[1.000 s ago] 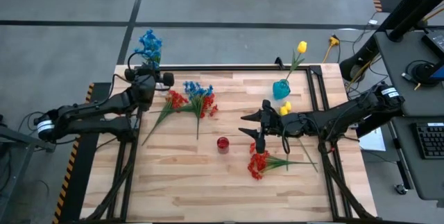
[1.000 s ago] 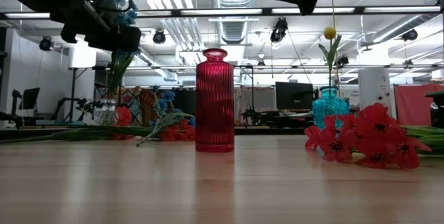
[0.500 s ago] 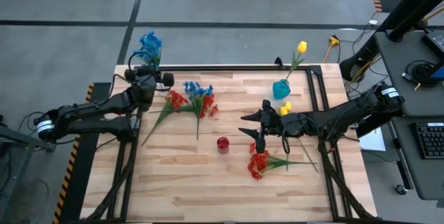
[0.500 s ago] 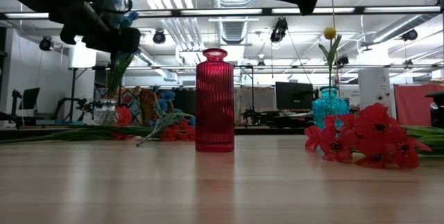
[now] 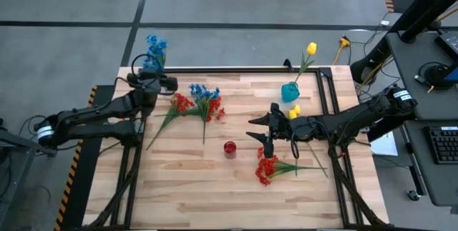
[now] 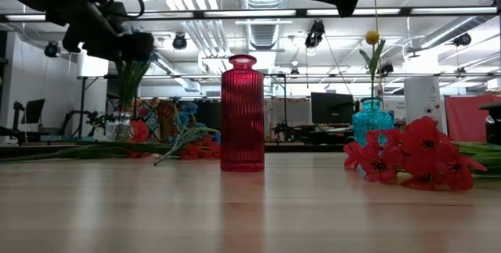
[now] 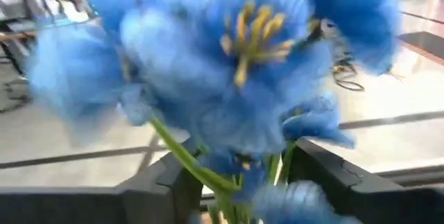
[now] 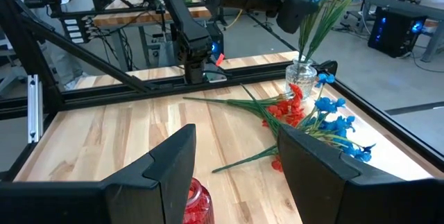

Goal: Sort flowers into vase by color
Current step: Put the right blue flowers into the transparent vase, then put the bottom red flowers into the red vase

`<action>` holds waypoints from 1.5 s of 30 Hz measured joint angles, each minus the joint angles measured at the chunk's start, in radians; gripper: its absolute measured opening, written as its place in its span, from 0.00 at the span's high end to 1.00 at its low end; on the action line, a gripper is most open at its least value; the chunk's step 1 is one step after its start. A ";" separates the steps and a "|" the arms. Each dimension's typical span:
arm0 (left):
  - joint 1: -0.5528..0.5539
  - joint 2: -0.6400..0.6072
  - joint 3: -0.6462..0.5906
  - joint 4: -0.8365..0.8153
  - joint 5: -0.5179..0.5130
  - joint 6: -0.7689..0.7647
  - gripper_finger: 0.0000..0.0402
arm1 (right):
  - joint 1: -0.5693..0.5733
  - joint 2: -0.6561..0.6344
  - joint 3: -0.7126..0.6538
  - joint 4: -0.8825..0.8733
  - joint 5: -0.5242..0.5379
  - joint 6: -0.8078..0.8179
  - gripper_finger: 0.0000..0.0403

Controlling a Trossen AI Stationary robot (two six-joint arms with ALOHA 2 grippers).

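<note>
Blue flowers (image 7: 236, 57) stand with their stems in a clear vase (image 8: 302, 78) at the table's far left corner. My left gripper (image 7: 243, 182) is there, open, with a finger on either side of the stems (image 7: 229, 196) above the vase. My right gripper (image 8: 236, 168) hangs open with nothing between its fingers, right of the table's middle and above and just right of the red vase (image 5: 230, 148). A teal vase (image 5: 290, 91) holds a yellow tulip (image 5: 311, 48). Red flowers (image 5: 266, 168) lie on the wood near the right gripper. A red and blue bunch (image 5: 204, 102) lies at the far left. My left gripper's fingers (image 7: 173, 182) stand apart around the blue flowers' stems, coming level from the table's near left. One stem (image 7: 182, 156) runs close past a finger, and I cannot tell whether it touches. The stems' lower ends are in the clear vase.
A black frame rail (image 5: 236, 70) runs along the table's far edge, with more rails by the right side. A loose yellow bud (image 5: 294, 111) lies beside the teal vase. Bare wood (image 5: 186, 188) lies along the near half of the table.
My left gripper has opened around the blue stems and tipped slightly, staying in place. The blue flower heads have shifted a little toward the table's far edge, and the stems stand in the clear vase. My right arm has kept still.
</note>
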 joint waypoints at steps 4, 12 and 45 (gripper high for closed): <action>0.000 -0.028 0.020 -0.092 0.100 -0.063 0.51 | 0.000 0.000 0.000 0.000 0.000 -0.001 0.51; 0.000 -0.039 0.117 -0.281 0.135 -0.105 0.44 | 0.000 0.000 0.000 0.001 0.000 0.000 0.51; -0.009 -0.040 0.599 -0.798 0.206 -0.126 0.42 | 0.000 0.000 0.000 0.001 0.000 0.024 0.51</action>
